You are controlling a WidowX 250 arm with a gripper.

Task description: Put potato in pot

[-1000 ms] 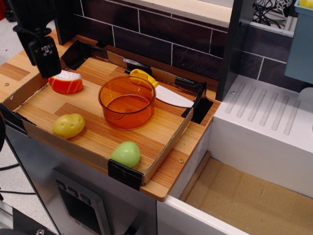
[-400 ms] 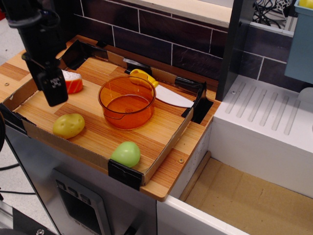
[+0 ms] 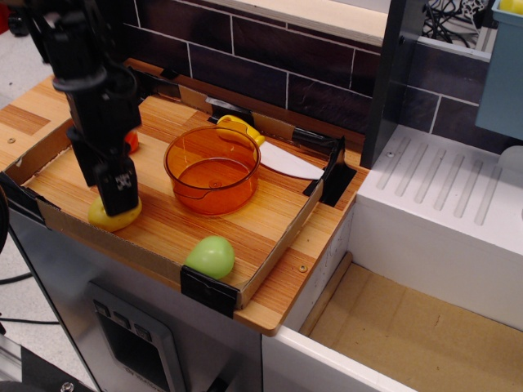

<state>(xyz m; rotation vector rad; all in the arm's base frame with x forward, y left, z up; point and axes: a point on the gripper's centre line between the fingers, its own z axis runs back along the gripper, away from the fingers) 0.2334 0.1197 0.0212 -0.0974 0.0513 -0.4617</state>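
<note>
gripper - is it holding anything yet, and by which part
Cannot be told. The gripper is down over the potato, hiding its fingertips and part of it.

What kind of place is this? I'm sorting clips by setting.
Most likely a toy play kitchen: a wooden counter tray holding plastic food such as the potato, a dark tiled backsplash, and a white sink unit with drainboard.

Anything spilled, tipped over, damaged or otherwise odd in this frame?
Nothing stands out. The orange pot sits upright and empty on the wooden tray, the green toy fruit lies near the front edge, and the gripper is over the potato.
</note>
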